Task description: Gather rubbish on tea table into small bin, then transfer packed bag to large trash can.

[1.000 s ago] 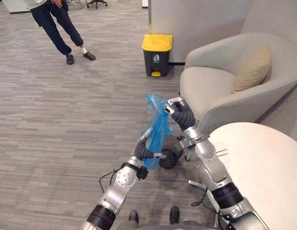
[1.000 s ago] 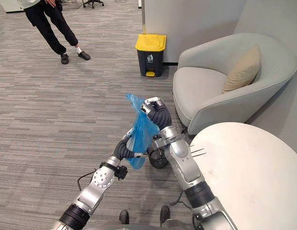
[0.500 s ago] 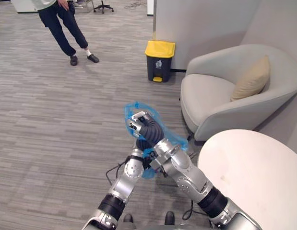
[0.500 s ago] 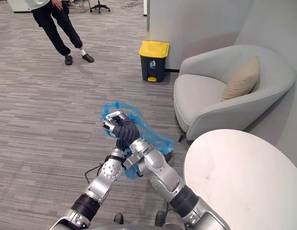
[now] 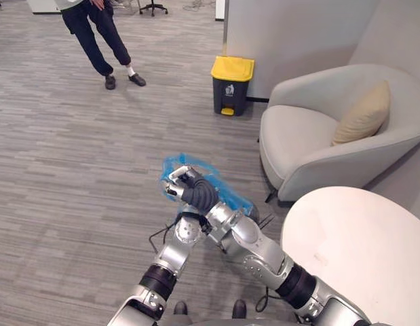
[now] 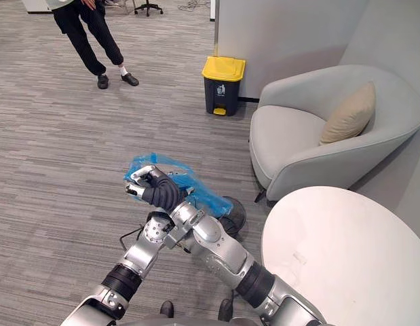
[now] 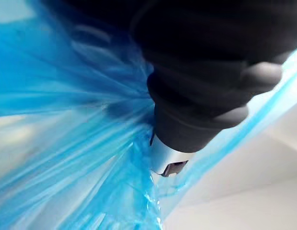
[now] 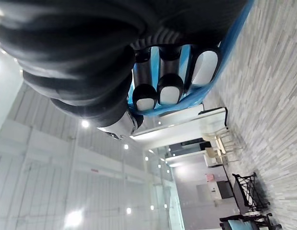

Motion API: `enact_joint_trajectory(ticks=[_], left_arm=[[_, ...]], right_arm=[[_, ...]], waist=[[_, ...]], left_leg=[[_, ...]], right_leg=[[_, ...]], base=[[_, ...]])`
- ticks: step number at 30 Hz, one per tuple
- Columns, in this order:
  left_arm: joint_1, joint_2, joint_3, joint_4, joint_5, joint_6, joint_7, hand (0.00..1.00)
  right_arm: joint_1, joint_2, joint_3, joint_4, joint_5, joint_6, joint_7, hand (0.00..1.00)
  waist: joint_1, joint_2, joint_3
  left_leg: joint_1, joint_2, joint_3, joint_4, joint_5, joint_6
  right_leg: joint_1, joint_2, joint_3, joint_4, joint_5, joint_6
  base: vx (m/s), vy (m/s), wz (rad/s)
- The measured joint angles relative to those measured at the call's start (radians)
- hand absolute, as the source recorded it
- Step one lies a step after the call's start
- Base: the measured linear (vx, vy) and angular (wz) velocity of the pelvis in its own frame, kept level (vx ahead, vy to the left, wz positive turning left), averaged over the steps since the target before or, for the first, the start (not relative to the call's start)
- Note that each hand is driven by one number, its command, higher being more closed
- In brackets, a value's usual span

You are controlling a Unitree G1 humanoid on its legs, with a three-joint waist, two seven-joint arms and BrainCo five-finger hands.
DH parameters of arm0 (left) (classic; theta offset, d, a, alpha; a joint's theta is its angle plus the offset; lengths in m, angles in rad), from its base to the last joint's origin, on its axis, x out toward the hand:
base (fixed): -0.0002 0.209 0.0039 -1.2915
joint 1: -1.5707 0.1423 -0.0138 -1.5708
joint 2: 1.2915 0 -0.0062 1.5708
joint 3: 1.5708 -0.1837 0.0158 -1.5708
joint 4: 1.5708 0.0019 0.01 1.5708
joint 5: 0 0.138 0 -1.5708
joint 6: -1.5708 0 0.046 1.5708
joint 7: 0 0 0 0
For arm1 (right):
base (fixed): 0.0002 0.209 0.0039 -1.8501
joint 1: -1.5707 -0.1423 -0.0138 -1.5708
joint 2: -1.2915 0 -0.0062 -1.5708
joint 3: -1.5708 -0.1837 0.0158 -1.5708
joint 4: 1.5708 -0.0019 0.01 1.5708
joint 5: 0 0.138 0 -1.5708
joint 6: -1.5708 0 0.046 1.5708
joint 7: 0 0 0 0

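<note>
A blue plastic bag (image 5: 226, 193) is stretched over the floor in front of me, above a dark round small bin (image 6: 232, 214). My right hand (image 5: 188, 187) reaches across to the left, its fingers (image 8: 160, 93) curled with blue plastic bunched through them. My left forearm (image 5: 170, 258) runs up under the right forearm, where the left hand is hidden by the bag. Gathered folds of the bag (image 7: 81, 143) lie right against it in the left wrist view. The large trash can (image 5: 232, 85), dark with a yellow lid, stands far off by the wall.
A grey armchair (image 5: 311, 146) with a beige cushion (image 5: 364, 112) stands at the right. The round white table (image 5: 362, 255) is at the lower right. A person (image 5: 101, 37) in dark trousers stands at the far left on the grey floor.
My right hand has swung left with the bag's top. The bag went from hanging upright to lying stretched across. The left hand has curled in under it.
</note>
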State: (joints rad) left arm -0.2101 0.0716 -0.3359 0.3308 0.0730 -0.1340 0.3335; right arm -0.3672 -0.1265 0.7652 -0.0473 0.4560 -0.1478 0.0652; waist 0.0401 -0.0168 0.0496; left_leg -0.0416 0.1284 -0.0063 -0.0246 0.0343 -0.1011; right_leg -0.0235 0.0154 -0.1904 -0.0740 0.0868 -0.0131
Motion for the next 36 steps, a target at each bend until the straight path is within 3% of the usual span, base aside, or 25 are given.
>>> enact_joint_trajectory(ticks=[5,7,8,12,14,18,21,23,24,25,26,27,29,32,34,36], left_arm=[[0.073,0.018,0.090,-0.019,-0.006,-0.008,-0.023,1.00],[0.088,0.032,0.126,-0.018,-0.014,-0.008,-0.030,1.00],[0.099,0.033,0.153,-0.018,-0.016,-0.009,-0.037,1.00],[0.177,0.061,0.242,-0.019,-0.018,-0.032,-0.069,1.00],[0.226,0.078,0.313,-0.018,-0.017,-0.031,-0.095,1.00],[0.280,0.100,0.401,-0.015,-0.018,-0.030,-0.117,1.00],[0.335,0.100,0.461,0.007,-0.025,-0.030,-0.125,1.00],[0.368,0.100,0.477,0.021,-0.047,-0.033,-0.142,1.00],[0.385,0.099,0.490,0.039,-0.059,-0.034,-0.151,1.00],[0.393,0.102,0.497,0.060,-0.066,-0.033,-0.161,1.00],[0.395,0.107,0.502,0.068,-0.069,-0.033,-0.166,1.00],[0.393,0.127,0.507,0.082,-0.082,-0.033,-0.181,1.00],[0.384,0.157,0.523,0.113,-0.085,-0.033,-0.191,1.00],[0.378,0.163,0.512,0.151,-0.092,-0.033,-0.232,1.00],[0.378,0.159,0.512,0.151,-0.091,-0.033,-0.246,1.00],[0.384,0.152,0.502,0.150,-0.089,-0.033,-0.248,1.00]], right_arm=[[0.003,-0.101,-0.137,0.002,-0.251,-0.021,-0.003,0.00],[0.010,-0.165,-0.193,0.002,-0.328,-0.033,-0.011,0.00],[0.030,-0.215,-0.230,-0.002,-0.379,-0.045,-0.023,0.00],[0.130,-0.277,-0.286,-0.017,-0.468,-0.067,-0.015,0.00],[0.188,-0.275,-0.284,-0.018,-0.502,-0.086,0.014,0.00],[0.297,-0.272,-0.305,0.015,-0.507,-0.091,0.054,0.00],[0.401,-0.232,-0.407,0.170,-0.510,-0.093,0.071,0.00],[0.457,-0.182,-0.542,0.320,-0.550,-0.069,0.063,0.00],[0.461,-0.165,-0.591,0.381,-0.562,-0.060,0.054,0.00],[0.476,-0.147,-0.651,0.446,-0.582,-0.053,0.032,0.00],[0.484,-0.142,-0.674,0.468,-0.587,-0.046,0.021,0.00],[0.501,-0.125,-0.716,0.517,-0.591,-0.040,0.000,0.00],[0.505,-0.106,-0.746,0.589,-0.620,-0.037,-0.026,0.00],[0.534,-0.104,-0.811,0.646,-0.629,-0.029,-0.064,0.00],[0.547,-0.101,-0.850,0.687,-0.633,-0.011,-0.069,0.00],[0.584,-0.090,-0.881,0.688,-0.625,0.002,-0.070,0.00]], waist=[[0.002,-0.007,0.002],[0.002,-0.012,0.004],[-0.001,-0.011,0.004],[0.005,-0.035,-0.003],[0.016,-0.052,0.001],[0.031,-0.057,0.001],[0.021,-0.063,0.007],[0.002,-0.065,0.022],[-0.002,-0.062,0.037],[-0.020,-0.052,0.050],[-0.030,-0.047,0.061],[-0.041,-0.035,0.083],[-0.046,-0.050,0.093],[-0.091,-0.047,0.099],[-0.092,-0.044,0.102],[-0.094,-0.033,0.099]], left_leg=[[-0.107,-0.003,-0.072,0.039,0.006,-0.009],[-0.129,0.003,-0.045,0.036,0.010,0.004],[-0.134,0.018,0.018,0.035,0.016,0.009],[-0.115,0.009,0.042,0.022,0.032,0.007],[-0.101,-0.005,0.074,0.020,0.022,0.021],[-0.098,-0.021,0.105,0.046,-0.023,0.048],[-0.119,-0.046,0.163,0.176,-0.107,0.082],[-0.160,-0.061,0.155,0.319,-0.210,0.089],[-0.161,-0.070,0.142,0.347,-0.232,0.102],[-0.161,-0.081,0.118,0.364,-0.246,0.113],[-0.160,-0.084,0.097,0.372,-0.249,0.119],[-0.154,-0.086,0.045,0.390,-0.263,0.141],[-0.146,-0.100,0.005,0.390,-0.279,0.160],[-0.099,-0.169,-0.075,0.368,-0.306,0.178],[-0.060,-0.197,-0.118,0.373,-0.338,0.167],[-0.003,-0.190,-0.179,0.369,-0.389,0.147]], right_leg=[[-0.041,-0.003,-0.096,0.005,-0.015,-0.001],[-0.047,-0.012,-0.143,0.009,-0.018,-0.004],[-0.047,-0.020,-0.164,0.025,-0.034,0.002],[-0.048,-0.046,-0.150,0.074,-0.057,0.013],[-0.050,-0.061,-0.116,0.075,-0.060,0.018],[-0.060,-0.089,-0.086,0.108,-0.080,0.043],[-0.100,-0.161,-0.082,0.263,-0.196,0.080],[-0.123,-0.221,-0.096,0.435,-0.261,0.093],[-0.168,-0.237,-0.060,0.556,-0.252,0.072],[-0.237,-0.226,0.030,0.702,-0.194,-0.020],[-0.273,-0.219,0.059,0.779,-0.151,-0.075],[-0.351,-0.188,0.111,0.883,-0.201,-0.012],[-0.403,-0.116,0.114,0.789,-0.260,0.033],[-0.416,-0.081,0.103,0.461,-0.220,0.090],[-0.399,-0.085,0.108,0.359,-0.186,0.058],[-0.364,-0.086,0.080,0.400,-0.125,0.017]], base=[[-0.02,0.001,0.53],[0.01,0.017,0.68],[0.04,0.041,0.58],[0.10,0.092,0.19],[0.08,0.085,-0.22],[0.05,0.073,-0.17],[0.06,0.143,0.11],[0.10,0.159,0.46],[0.09,0.214,0.48],[0.07,0.200,0.56],[0.12,0.241,0.82],[0.19,0.138,0.69],[0.21,0.090,0.67],[0.32,0.048,0.94],[0.36,-0.044,0.94],[0.60,-0.180,0.89]])
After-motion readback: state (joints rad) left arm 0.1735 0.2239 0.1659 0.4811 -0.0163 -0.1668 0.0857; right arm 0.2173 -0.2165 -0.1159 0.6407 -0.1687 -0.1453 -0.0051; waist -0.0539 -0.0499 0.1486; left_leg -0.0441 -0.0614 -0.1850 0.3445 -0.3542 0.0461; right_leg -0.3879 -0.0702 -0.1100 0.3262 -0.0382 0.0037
